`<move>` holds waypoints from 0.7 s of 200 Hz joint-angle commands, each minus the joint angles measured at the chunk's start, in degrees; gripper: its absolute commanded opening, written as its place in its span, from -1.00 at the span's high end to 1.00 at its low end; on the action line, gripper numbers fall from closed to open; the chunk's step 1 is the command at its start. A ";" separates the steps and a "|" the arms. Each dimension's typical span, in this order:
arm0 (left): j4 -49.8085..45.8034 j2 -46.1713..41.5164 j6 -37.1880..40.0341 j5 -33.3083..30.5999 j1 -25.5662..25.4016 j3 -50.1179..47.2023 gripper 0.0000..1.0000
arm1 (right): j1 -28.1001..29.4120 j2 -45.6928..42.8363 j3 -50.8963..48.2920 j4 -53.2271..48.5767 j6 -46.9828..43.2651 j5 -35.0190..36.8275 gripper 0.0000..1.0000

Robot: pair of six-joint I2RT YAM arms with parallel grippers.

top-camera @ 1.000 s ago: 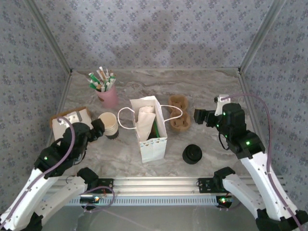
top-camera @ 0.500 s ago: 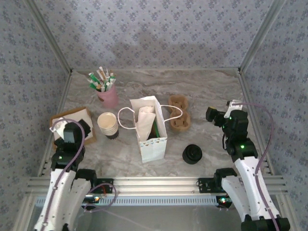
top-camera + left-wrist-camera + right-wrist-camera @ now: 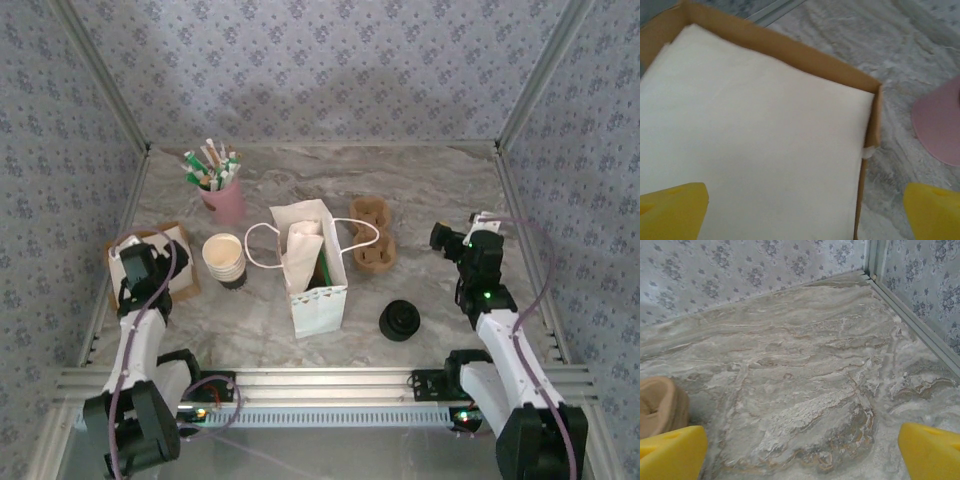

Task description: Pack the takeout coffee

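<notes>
A white paper bag (image 3: 312,268) stands open at the table's middle. Inside it, a dark greenish object (image 3: 323,268) sits beside a white napkin; I cannot tell whether it is the takeout coffee cup. My left gripper (image 3: 140,258) is far left, its yellow fingertips (image 3: 671,210) spread wide over a brown box of white napkins (image 3: 760,130), holding nothing. My right gripper (image 3: 443,237) is far right, open above bare marble, with its yellow fingertips (image 3: 671,452) far apart. Both grippers are well away from the bag.
A stack of cream-lined cups (image 3: 223,258) stands left of the bag. A pile of black lids (image 3: 400,320) lies right of its front. A brown cup carrier (image 3: 372,236) lies behind the lids. A pink cup of packets (image 3: 221,190) stands at the back left.
Both arms have drawn back toward their own sides. The left gripper left the cup stack for the napkin box; the right gripper moved right, away from the carrier.
</notes>
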 commanded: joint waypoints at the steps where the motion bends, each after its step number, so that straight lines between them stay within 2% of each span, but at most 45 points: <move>1: 17.60 4.46 6.39 3.50 -0.74 -2.09 -0.99 | -0.39 5.13 -2.43 11.62 -1.38 3.51 -1.00; 36: 26.41 17.77 12.03 1.04 -7.01 0.05 -0.99 | -0.47 14.92 -3.01 19.96 -2.70 4.60 -1.00; 49: 28.82 22.36 12.41 1.43 -7.61 1.58 -0.99 | -0.51 18.20 -2.85 23.32 -2.88 4.44 -1.00; 56: 28.31 23.47 12.90 1.85 -7.88 2.56 -0.99 | -0.55 20.44 -2.41 24.41 -2.87 4.25 -1.00; 65: 30.68 24.62 12.85 1.68 -7.98 2.58 -0.99 | -0.81 21.68 0.42 20.08 -2.17 4.17 -1.00; 76: 32.86 25.89 12.67 1.37 -7.99 2.67 -0.99 | -0.96 22.90 2.08 19.32 -2.09 2.91 -1.00; 93: 32.75 28.01 13.54 1.92 -8.33 4.45 -0.99 | -1.06 23.49 1.33 24.70 -3.04 0.59 -1.00; 106: 32.32 28.96 14.72 1.92 -8.92 5.40 -0.99 | -0.13 24.56 1.04 27.78 -5.56 2.76 -1.00; 117: 34.60 29.36 16.07 1.03 -10.00 4.46 -0.99 | -0.44 25.61 2.63 26.21 -5.90 2.92 -1.00; 132: 42.51 31.30 17.85 0.30 -11.36 1.70 -0.99 | -0.01 25.33 3.22 23.75 -7.24 3.23 -1.00; 140: 42.23 31.67 18.85 -0.70 -12.64 1.97 -0.99 | 0.45 24.30 2.89 22.22 -8.00 4.78 -1.00</move>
